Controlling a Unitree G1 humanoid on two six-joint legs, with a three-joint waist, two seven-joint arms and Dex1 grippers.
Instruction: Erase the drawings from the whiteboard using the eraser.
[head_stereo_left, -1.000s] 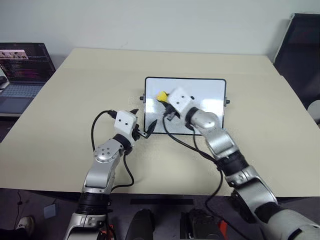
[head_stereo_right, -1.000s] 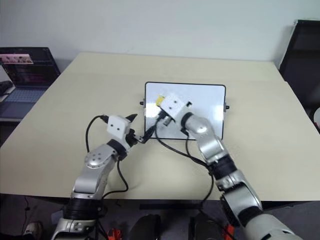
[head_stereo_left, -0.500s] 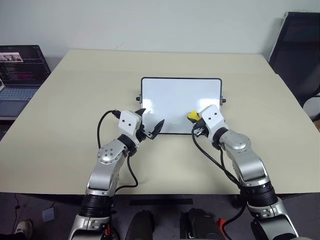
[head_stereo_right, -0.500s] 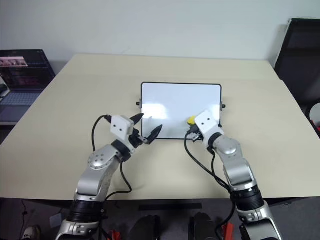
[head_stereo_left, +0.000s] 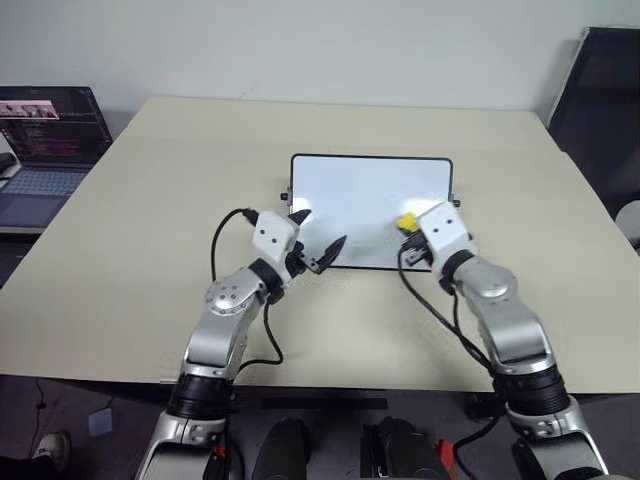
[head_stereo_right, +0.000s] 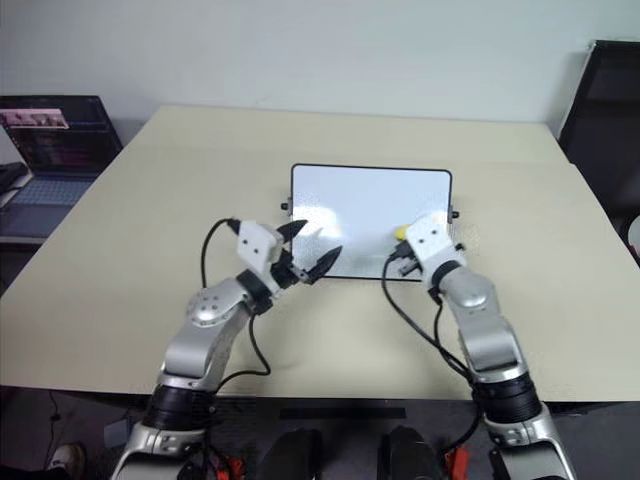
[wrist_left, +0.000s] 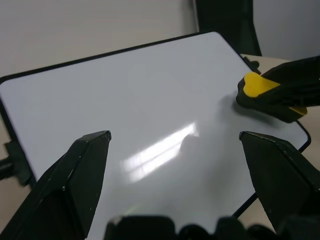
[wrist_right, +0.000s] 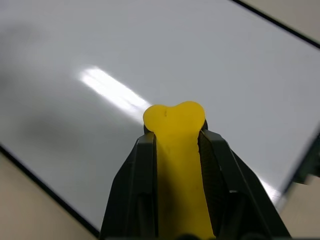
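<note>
The whiteboard (head_stereo_left: 360, 195) lies flat on the table, its black-framed white surface blank except for a glare streak; the drawings are out of view. My right gripper (head_stereo_left: 410, 228) is shut on the yellow eraser (head_stereo_left: 405, 220) and presses it on the right part of the board. In the right wrist view the eraser (wrist_right: 174, 120) is squeezed between the two black fingers (wrist_right: 142, 170). My left gripper (head_stereo_left: 318, 238) stands open over the board's near left corner, nothing between its fingers (wrist_left: 75, 175). From the left wrist view the eraser (wrist_left: 257, 85) sits on the whiteboard (wrist_left: 125, 100).
A laptop (head_stereo_left: 45, 140) with a lit screen sits beyond the table's far left edge. A dark chair (head_stereo_left: 600, 100) stands at the far right. The beige table (head_stereo_left: 150, 200) spreads wide around the board.
My right gripper swept the eraser from the board's far left part across to its right part. My left gripper shifted a little right, over the board's near left corner.
</note>
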